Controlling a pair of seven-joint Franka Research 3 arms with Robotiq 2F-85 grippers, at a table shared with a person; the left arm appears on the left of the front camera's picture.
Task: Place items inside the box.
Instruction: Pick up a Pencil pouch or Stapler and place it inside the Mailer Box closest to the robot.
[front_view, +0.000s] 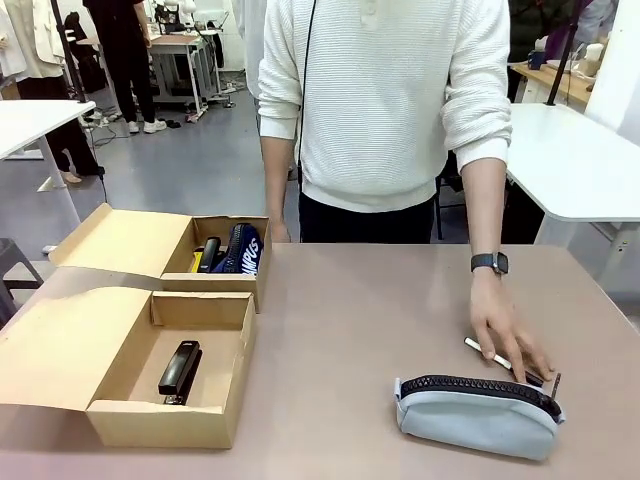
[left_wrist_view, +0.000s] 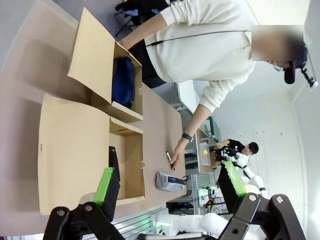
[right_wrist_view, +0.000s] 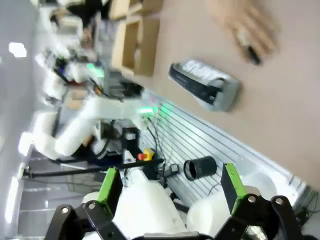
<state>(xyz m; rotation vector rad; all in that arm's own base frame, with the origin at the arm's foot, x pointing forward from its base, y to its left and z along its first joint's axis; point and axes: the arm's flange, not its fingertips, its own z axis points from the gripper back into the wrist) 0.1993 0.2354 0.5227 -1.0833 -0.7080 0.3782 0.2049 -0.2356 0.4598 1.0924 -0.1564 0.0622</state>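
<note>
Well, grey pencil case (right_wrist_view: 205, 85) beyond the open right pincer (right_wrist_view: 171, 187).

Between the light-brown cardboard box holding a black stapler (front_view: 180, 372) and the grey-blue zippered fabric pencil case (front_view: 478, 415), a broad stretch of brown tabletop (front_view: 330, 350) lies open for a gripper to pass. Behind the case, the person's hand (front_view: 508, 325) rests over a slim black-and-white marker (front_view: 488, 353), blocking a reach from the far side. The near box (front_view: 165, 430) is open on top, with bare floor around the stapler; its raised cardboard flap (front_view: 70, 345) stands in the way on its left. The far cardboard box (front_view: 262, 280) is crowded by a navy zip pouch (front_view: 243, 250) and a black-and-yellow cluster (front_view: 207, 255).
</note>
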